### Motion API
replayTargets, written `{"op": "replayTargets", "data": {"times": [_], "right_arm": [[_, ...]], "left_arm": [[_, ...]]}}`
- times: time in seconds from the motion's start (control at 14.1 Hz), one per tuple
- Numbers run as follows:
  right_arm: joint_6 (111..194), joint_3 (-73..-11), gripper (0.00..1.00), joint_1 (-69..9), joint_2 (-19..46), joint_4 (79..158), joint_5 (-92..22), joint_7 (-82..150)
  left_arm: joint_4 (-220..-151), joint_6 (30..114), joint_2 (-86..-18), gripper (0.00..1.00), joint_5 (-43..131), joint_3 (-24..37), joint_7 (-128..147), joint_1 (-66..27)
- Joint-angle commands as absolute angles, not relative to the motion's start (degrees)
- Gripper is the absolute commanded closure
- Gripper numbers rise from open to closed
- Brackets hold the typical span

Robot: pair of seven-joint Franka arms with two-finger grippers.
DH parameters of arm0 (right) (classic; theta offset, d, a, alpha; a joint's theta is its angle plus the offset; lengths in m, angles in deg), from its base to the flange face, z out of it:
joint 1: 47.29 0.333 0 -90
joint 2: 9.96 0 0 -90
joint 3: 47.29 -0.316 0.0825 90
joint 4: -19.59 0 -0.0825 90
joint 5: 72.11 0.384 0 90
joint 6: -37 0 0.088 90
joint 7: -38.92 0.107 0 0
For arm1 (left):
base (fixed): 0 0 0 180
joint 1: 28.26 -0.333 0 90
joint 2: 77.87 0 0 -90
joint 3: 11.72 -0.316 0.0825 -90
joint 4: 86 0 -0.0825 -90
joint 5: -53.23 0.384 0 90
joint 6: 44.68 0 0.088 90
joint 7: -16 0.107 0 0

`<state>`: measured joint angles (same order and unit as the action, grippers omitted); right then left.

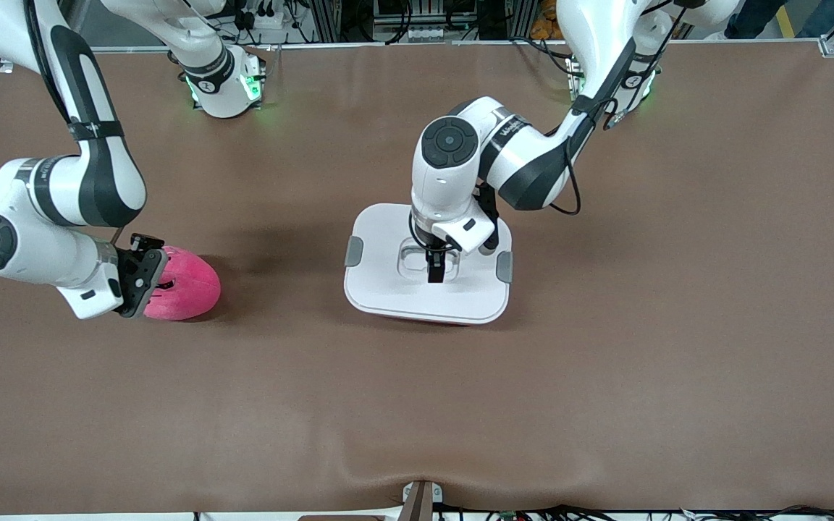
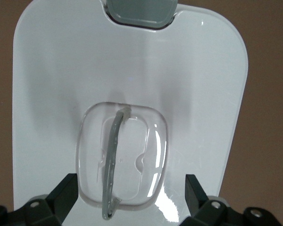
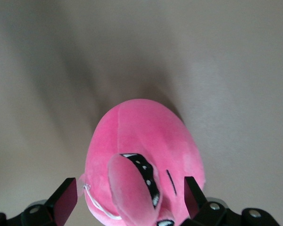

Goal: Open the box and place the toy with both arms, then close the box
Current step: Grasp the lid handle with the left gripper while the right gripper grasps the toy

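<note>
Both grippers are spread wide, left gripper (image 1: pixel 436 269) over the lid (image 1: pixel 388 289) handle (image 2: pixel 112 165), right gripper (image 1: pixel 143 271) above the toy (image 1: pixel 189 286), so the left could easily close beside that thin handle and miss.

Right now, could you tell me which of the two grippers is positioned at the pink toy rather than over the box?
The right gripper: it is open above the toy, while the left gripper hangs open over the box lid's handle.

Front cam: high, facing bases, whole table (image 1: pixel 605 398). Left wrist cam: close above lid (image 2: pixel 61 94), shared with front. Right wrist cam: close on toy (image 3: pixel 141 141), likewise shared.
</note>
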<state>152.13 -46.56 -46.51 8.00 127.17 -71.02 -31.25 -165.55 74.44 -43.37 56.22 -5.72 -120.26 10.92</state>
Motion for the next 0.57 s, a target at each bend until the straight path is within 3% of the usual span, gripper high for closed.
{"op": "replayTargets", "data": {"times": [0.0,0.35,0.43,0.5], "right_arm": [[154.06,-46.85,0.00,-46.85,6.38,130.50,-71.94,-33.24],[154.60,-46.85,0.00,-46.85,6.38,130.86,-71.94,-33.24],[154.94,-46.85,0.00,-46.85,6.47,130.95,-71.94,-33.24],[155.12,-46.85,0.16,-46.93,6.47,131.04,-71.94,-33.24]], "left_arm": [[-163.70,75.38,-41.49,0.00,57.36,-6.44,-122.17,12.17],[-163.78,75.73,-39.64,0.03,61.39,-6.27,-122.25,13.57],[-163.78,75.73,-39.64,0.10,61.40,-6.27,-122.25,13.66],[-163.87,75.73,-39.72,0.15,61.40,-6.18,-122.34,13.75]]}}
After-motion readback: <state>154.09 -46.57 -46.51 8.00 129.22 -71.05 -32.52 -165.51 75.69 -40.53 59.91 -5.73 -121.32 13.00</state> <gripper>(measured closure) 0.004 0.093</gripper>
